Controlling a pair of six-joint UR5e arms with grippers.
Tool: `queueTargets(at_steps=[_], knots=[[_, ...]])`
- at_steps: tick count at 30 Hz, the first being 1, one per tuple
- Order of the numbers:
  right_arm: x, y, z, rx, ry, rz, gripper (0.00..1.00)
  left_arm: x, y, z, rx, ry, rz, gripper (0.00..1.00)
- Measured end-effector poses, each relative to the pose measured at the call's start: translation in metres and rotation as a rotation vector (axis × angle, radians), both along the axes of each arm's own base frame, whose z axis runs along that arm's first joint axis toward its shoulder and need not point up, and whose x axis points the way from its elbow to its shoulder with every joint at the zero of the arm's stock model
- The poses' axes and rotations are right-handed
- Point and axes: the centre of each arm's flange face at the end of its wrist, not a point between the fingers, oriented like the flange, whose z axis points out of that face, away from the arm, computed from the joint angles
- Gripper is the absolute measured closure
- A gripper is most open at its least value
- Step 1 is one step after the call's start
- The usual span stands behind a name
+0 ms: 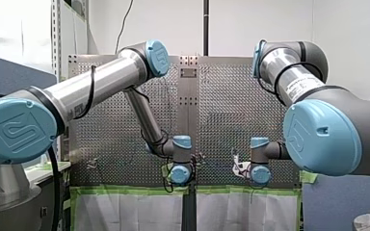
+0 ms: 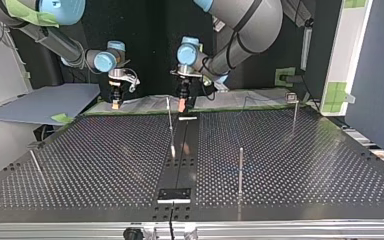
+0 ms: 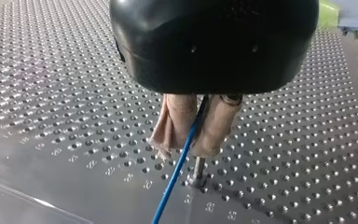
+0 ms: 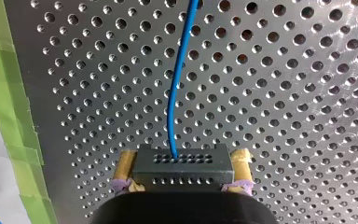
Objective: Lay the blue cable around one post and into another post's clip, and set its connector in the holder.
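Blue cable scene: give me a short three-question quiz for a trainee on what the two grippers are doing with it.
1. True or false: my left gripper is shut on the blue cable.
2. Pick one: what does my right gripper hold? A a post; B the black connector on the cable's end; C a strip of green tape.
3. Fill the gap: in the left wrist view, a metal ___ stands on the table just under that gripper.

Key: 1 true. 2 B. 3 post.
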Motion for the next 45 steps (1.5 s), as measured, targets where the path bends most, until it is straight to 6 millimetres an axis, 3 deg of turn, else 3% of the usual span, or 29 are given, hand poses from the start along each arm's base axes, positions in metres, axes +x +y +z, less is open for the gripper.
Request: queueTargets(at_steps=[8,19,24,28,36,45], knots=[[-0.004,-0.007,0.003,-0.007,-0.011,-0.009,0.97,0.013,0.002,0.005,0.0,-0.007,0.013,0.78],[-0.014,-0.031,0.014,-0.023,-0.032,-0.034,0.97,0.018,0.009,0.005,0.013,-0.003,0.021,0.78],[-0.018,-0.037,0.017,-0.028,-0.034,-0.042,0.97,0.02,0.009,0.006,0.013,-0.004,0.011,0.84],[-0.021,-0.039,0.018,-0.03,-0.034,-0.047,0.97,0.022,0.006,0.008,0.017,-0.008,-0.014,1.0],[-0.026,-0.043,0.018,-0.035,-0.036,-0.053,0.97,0.027,-0.002,0.012,0.051,-0.012,-0.068,1.0],[-0.029,-0.051,0.023,-0.044,-0.041,-0.06,0.97,0.028,0.004,0.011,0.078,-0.003,-0.022,1.0]])
